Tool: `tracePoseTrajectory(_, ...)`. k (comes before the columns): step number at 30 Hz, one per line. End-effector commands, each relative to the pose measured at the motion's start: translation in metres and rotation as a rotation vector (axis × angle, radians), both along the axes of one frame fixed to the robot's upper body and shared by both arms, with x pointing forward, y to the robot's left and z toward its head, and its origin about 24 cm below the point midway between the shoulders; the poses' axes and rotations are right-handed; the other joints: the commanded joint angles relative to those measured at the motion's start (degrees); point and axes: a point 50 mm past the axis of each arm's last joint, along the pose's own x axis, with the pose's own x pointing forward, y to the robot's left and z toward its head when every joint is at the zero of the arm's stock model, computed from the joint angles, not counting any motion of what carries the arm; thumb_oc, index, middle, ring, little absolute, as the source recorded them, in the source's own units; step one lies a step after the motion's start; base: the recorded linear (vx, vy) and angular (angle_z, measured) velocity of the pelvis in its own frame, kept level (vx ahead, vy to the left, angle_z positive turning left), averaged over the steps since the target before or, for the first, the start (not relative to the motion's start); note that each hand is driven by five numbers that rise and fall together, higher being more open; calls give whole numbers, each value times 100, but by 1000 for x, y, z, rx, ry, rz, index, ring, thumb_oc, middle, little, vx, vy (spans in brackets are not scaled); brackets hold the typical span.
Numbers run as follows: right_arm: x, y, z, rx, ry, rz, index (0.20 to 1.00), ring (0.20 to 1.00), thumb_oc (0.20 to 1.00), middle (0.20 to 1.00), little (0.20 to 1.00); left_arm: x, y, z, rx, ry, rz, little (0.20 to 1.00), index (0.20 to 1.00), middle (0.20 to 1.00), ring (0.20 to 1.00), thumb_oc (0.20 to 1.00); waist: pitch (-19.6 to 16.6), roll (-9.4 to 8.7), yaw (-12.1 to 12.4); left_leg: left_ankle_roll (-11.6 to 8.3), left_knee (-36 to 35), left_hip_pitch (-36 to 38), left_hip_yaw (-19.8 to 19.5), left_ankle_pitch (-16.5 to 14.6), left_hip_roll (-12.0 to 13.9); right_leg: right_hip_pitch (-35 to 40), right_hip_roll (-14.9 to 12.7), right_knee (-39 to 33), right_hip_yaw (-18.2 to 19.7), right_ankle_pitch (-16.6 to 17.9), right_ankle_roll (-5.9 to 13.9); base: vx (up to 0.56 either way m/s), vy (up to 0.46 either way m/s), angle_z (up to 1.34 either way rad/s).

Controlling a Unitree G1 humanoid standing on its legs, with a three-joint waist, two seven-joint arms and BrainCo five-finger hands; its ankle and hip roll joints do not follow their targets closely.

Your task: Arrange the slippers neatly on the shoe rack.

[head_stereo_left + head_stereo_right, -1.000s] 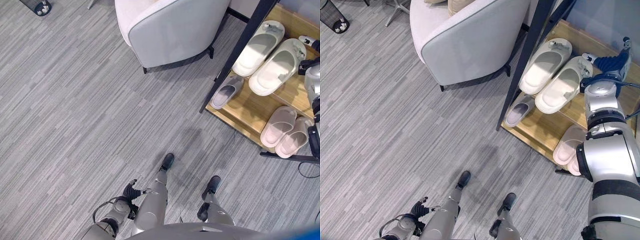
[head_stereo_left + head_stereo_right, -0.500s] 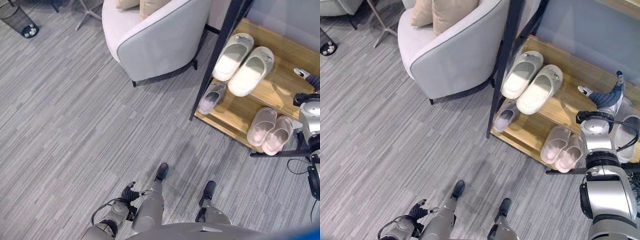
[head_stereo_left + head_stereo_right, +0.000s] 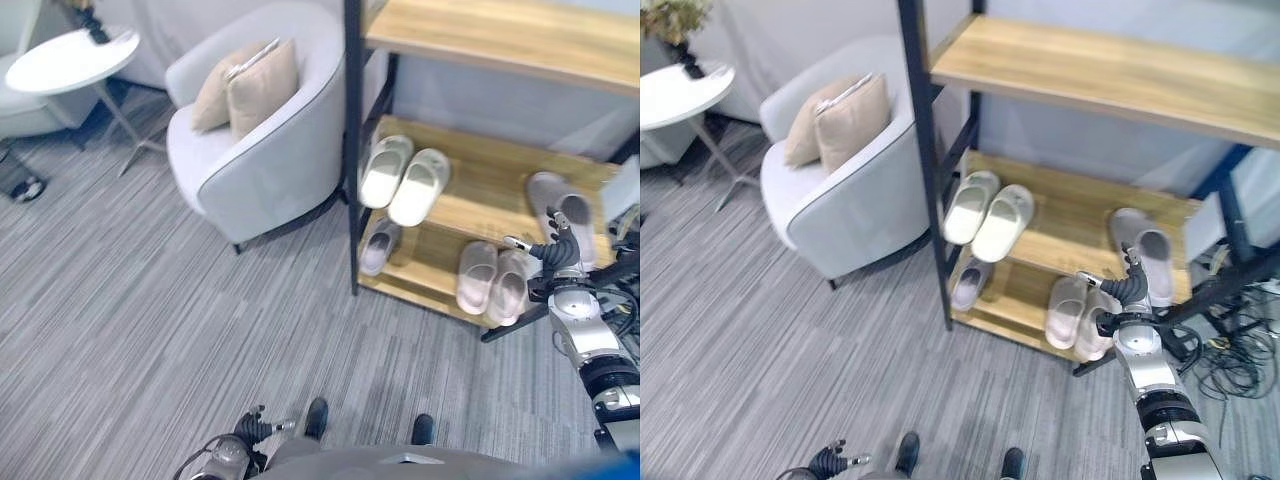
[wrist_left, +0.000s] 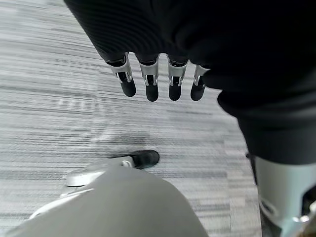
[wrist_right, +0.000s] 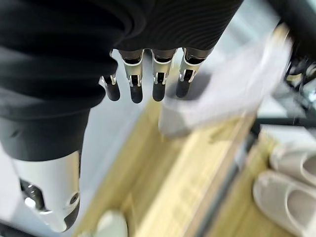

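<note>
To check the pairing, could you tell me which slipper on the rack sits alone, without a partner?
The small grey slipper on the bottom shelf, next to the rack's black post; the others sit in pairs.

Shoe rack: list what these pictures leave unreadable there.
- Grey slipper on the shoe rack: its near end is hidden behind the right hand in the eye views, and it is blurred in the right wrist view, so contact cannot be judged.
- Small grey slipper: partly behind the rack's black post.
</note>
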Motion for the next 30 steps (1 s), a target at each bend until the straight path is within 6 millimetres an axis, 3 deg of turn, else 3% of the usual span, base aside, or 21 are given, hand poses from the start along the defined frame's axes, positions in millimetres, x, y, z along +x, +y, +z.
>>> tracePoseTrajectory(1,18,5,36,-71,-120,114,1000,1000,1000,1000,1000,-18,-4,-5,-8,116,-75,1000,1000,1000,1000,1000,310,-6,87,272,117,507,571,-747,-212,452,-34,409,194,-509,325,100,108,-146)
tracePoseTrajectory(2,17,9,35,-69,-120,131,1000,1000,1000,1000,1000,-23,-3,-6,-6,132,-78,1000,1000,1000,1000,1000,352,2,83,316,199,583,622,-820,-211,435,-49,594,299,-548,321,25,111,-124)
tracePoseTrajectory(3,11,17,35,-73,-124,194,1000,1000,1000,1000,1000,-34,0,-6,2,170,-88,1000,1000,1000,1000,1000,511,86,-7,440,323,796,781,-944,-184,187,-61,1361,526,-585,359,-10,82,-101)
tracePoseTrajectory(5,2,21,32,-71,-113,232,1000,1000,1000,1000,1000,-34,1,-6,8,165,-106,1000,1000,1000,1000,1000,652,139,-109,449,376,919,893,-977,-110,-130,51,1914,630,-622,377,-21,-38,-79)
tracePoseTrajectory(6,-7,19,27,-80,-92,239,1000,1000,1000,1000,1000,-28,4,-4,12,141,-90,1000,1000,1000,1000,1000,633,159,-232,423,298,1004,935,-937,-123,-250,289,1600,649,-588,270,-2,-176,-72)
tracePoseTrajectory(8,-12,17,15,-64,-67,201,1000,1000,1000,1000,1000,-19,-4,-5,16,104,-102,1000,1000,1000,1000,1000,646,129,-203,379,286,938,855,-873,-84,-301,371,1230,472,-475,196,10,-351,-26)
tracePoseTrajectory(9,-17,34,10,-41,-76,245,1000,1000,1000,1000,1000,-10,-9,-5,18,101,-120,1000,1000,1000,1000,1000,609,-8,-196,329,274,875,755,-798,-59,-187,497,1028,624,-523,94,40,-428,45)
tracePoseTrajectory(13,-26,49,16,-96,-92,341,1000,1000,1000,1000,1000,6,-4,-2,39,45,-106,1000,1000,1000,1000,1000,404,-31,-207,187,269,844,690,-756,90,71,653,680,558,-555,-21,57,-343,65)
tracePoseTrajectory(16,-21,52,33,-120,-155,364,1000,1000,1000,1000,1000,25,-13,1,37,-36,-141,1000,1000,1000,1000,1000,588,-47,-194,-28,1710,196,745,-836,236,254,744,616,430,-683,-238,-92,-240,31)
tracePoseTrajectory(18,-17,53,38,-136,-167,378,1000,1000,1000,1000,1000,24,-20,1,25,-45,-151,1000,1000,1000,1000,1000,721,-20,-123,-87,2501,-113,653,-591,339,416,845,604,453,-775,-382,-20,-106,7)
tracePoseTrajectory(19,-15,52,39,-136,-171,371,1000,1000,1000,1000,1000,25,-22,1,21,-50,-149,1000,1000,1000,1000,1000,750,-19,-89,-93,2425,-249,535,-555,328,424,841,612,478,-797,-380,88,10,-14)
tracePoseTrajectory(21,-4,51,45,-160,-185,354,1000,1000,1000,1000,1000,20,-23,-1,27,-15,-189,1000,1000,1000,1000,1000,779,-28,55,-141,930,-448,-112,-174,395,522,858,608,680,-843,-326,156,101,-49)
tracePoseTrajectory(23,-2,40,34,-178,-120,309,1000,1000,1000,1000,1000,6,-23,-4,38,43,-246,1000,1000,1000,1000,1000,567,28,-68,-138,523,-90,-191,-181,328,521,762,608,823,-839,-257,262,220,-79)
tracePoseTrajectory(30,22,36,20,-194,-21,253,1000,1000,1000,1000,1000,2,-18,-4,54,53,-272,1000,1000,1000,1000,1000,473,131,-9,77,71,361,191,-269,152,511,511,368,1105,-632,-37,136,170,-37)
